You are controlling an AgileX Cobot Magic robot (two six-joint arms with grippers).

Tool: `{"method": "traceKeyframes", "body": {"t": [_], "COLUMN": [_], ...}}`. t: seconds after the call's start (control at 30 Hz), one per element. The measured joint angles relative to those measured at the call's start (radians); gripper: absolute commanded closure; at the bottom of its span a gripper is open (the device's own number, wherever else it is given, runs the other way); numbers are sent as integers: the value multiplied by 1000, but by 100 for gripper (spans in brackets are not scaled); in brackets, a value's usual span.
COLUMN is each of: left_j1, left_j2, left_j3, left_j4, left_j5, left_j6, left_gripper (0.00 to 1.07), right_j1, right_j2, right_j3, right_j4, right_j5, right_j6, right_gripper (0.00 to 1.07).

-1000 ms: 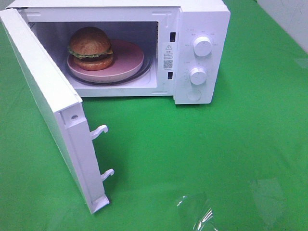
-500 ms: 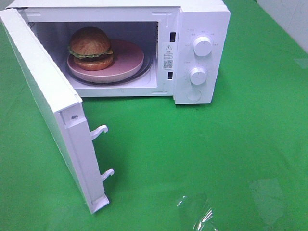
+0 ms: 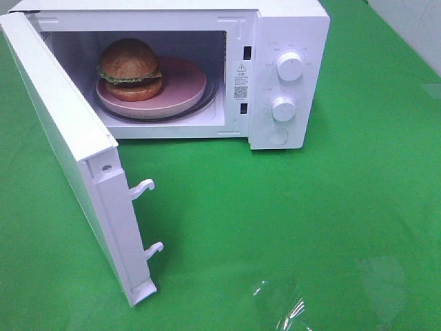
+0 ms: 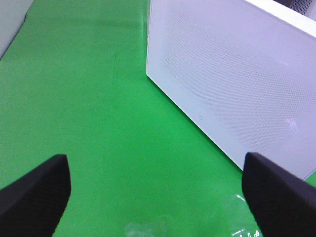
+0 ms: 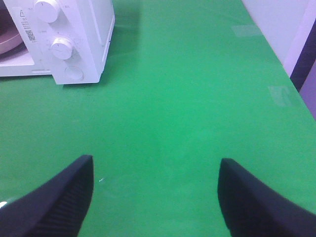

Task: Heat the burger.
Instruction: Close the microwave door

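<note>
The burger (image 3: 131, 69) sits on the pink plate (image 3: 186, 86) inside the microwave (image 3: 289, 27), toward the hinge side of the cavity. The door (image 3: 62, 131) stands wide open, swung out in front of the microwave, its two latch hooks (image 3: 143, 187) pointing into free air. Both grippers are empty with fingers spread. The left gripper (image 4: 155, 165) hangs off the door's outer face, and the right gripper (image 5: 155, 165) hangs in front of the microwave on the knob side. Neither touches anything.

The door probably has to shut next, and that is where trouble lies. A push too close to the hinge, or at a slant, may slide the whole microwave on the green cloth (image 3: 331, 207) instead of swinging the door. A soft push may leave the hooks unseated, so the oven will not start, while a hard one may bounce the door back. Afterwards, a spread finger may slip off the smooth knobs (image 3: 290, 66) or turn the wrong one.
</note>
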Motion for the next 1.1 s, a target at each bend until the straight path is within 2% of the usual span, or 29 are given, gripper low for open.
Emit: {"method": "traceKeyframes", "body": {"t": [1.1], "left_j1": [0], "left_j2": [0], "left_j3": [0], "left_j4": [0], "left_j5": [0], "left_j6": [0], "left_gripper": [21], "right_j1": [0], "right_j2": [0], "right_j3": [0], "right_j4": [7], "right_j5": [0], "right_j6": [-7], "right_gripper": [38]}}
